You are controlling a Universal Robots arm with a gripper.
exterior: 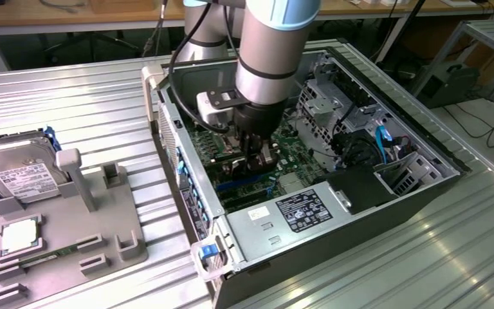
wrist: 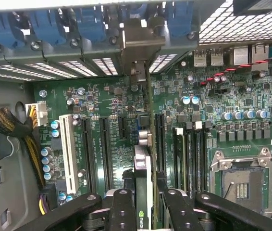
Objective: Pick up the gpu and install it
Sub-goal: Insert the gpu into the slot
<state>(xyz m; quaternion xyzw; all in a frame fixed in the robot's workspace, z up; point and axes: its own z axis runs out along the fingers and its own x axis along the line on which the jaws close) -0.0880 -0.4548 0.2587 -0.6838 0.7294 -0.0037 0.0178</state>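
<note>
Motherboard (wrist: 108,98) under edge-down gpu (wrist: 143,169), slot-parallel

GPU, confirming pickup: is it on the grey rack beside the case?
No, the claw grips the gpu edge-on over the motherboard.

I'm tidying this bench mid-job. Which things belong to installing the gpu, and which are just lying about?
In use:
gpu, gripped in the jaws
motherboard
open case

Lying about:
hard drive
CPU chip
grey holder under both
</note>
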